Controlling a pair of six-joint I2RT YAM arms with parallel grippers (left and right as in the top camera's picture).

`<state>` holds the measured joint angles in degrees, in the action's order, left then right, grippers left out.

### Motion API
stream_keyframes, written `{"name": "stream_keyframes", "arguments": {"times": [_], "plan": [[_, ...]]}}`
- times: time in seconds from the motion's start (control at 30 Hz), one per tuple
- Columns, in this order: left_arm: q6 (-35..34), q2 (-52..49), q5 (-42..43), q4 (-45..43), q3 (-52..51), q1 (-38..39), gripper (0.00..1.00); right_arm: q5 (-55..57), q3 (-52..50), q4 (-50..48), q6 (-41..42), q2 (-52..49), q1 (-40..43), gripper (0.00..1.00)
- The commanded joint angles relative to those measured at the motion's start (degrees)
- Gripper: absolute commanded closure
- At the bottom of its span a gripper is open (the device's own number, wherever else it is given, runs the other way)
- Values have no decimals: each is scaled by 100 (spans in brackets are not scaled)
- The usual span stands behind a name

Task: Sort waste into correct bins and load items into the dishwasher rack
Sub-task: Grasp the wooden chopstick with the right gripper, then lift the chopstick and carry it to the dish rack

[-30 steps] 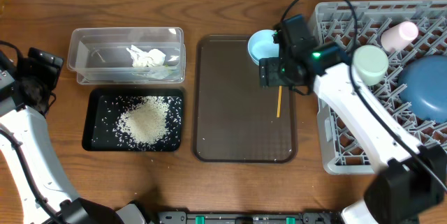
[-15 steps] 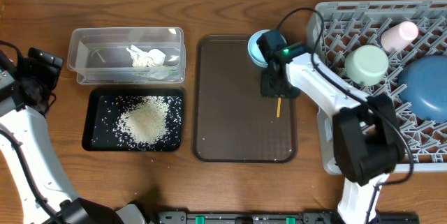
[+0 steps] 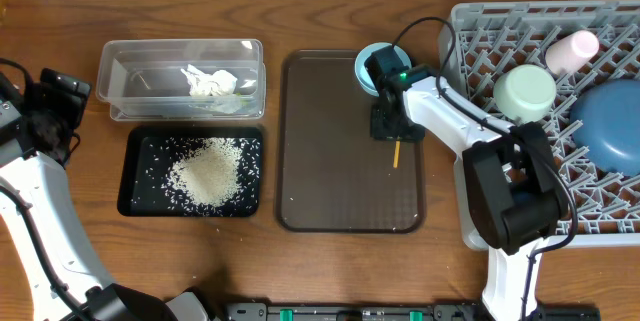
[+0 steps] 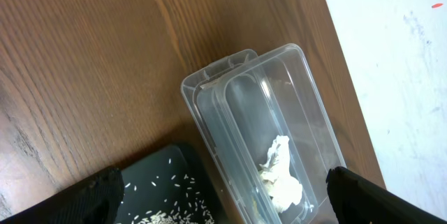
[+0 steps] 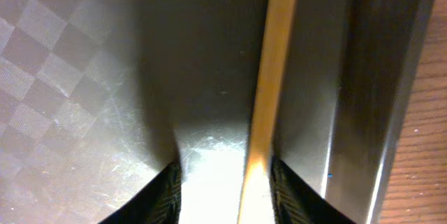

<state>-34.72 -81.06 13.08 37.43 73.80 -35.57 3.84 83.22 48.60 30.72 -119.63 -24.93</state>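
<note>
My right gripper is down on the brown serving tray, open, its fingers either side of a thin wooden stick. In the right wrist view the stick runs between the jaws, close to the right finger. The light-blue bowl sits just behind the gripper. The mint-green bowl, pink cup and dark-blue bowl are in the grey rack. My left gripper is open and empty at the far left.
The clear tub holds the crumpled paper scrap, which also shows in the left wrist view. The black tray holds the rice heap. I cannot make out the yellow-green packet.
My right arm has folded in and the gripper has dropped onto the brown tray over the stick, shifting slightly left. The left arm has not moved.
</note>
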Motion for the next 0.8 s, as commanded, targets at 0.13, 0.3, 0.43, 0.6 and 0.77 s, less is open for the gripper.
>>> {"name": "stream_keyframes", "arguments": {"times": [0.13,0.3,0.43,0.6,0.77], "plan": [[-7,-17,-74,7,-9,-15,5,-13,-52,31,20,-238,142,85],[-7,-17,-72,7,-9,-15,5,-122,-46,66,-127,-160,216,99],[-7,-17,-74,7,-9,-15,5,-116,-9,177,-195,173,299,99],[-7,-17,-74,7,-9,-15,5,-363,42,308,-562,1051,680,99],[-7,-17,-74,7,-9,-15,5,-970,42,326,-1211,2184,1281,99]]}}
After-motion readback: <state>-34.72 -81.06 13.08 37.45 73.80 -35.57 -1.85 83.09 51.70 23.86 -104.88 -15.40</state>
